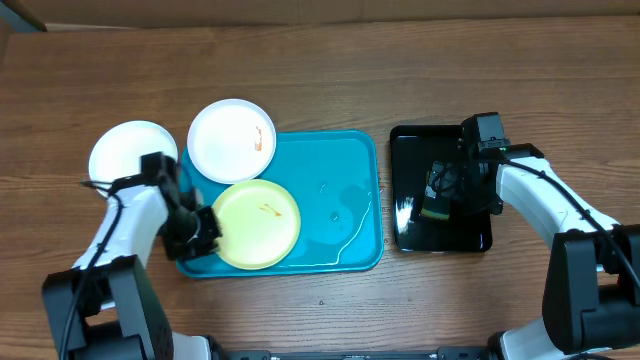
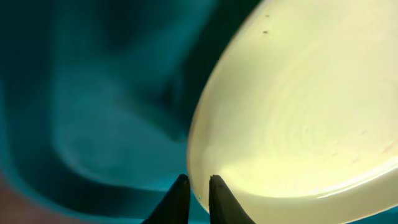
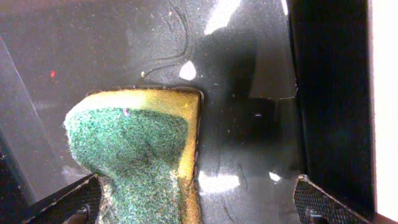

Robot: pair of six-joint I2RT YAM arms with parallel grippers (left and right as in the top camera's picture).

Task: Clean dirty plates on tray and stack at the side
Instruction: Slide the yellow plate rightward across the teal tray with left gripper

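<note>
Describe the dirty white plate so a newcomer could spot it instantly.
Find the big turquoise tray. A white plate overlaps its far-left corner. Unlike the plain white plate off the tray to its left and the yellow-green plate just nearer the robot, it has an orange-brown smear near its right edge.

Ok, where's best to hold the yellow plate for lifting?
Its left rim, coming from the left, where the left gripper has its fingers. The yellow plate is flat, so only the thin rim offers a pinch, and that edge is clear of the smeared white plate.
</note>
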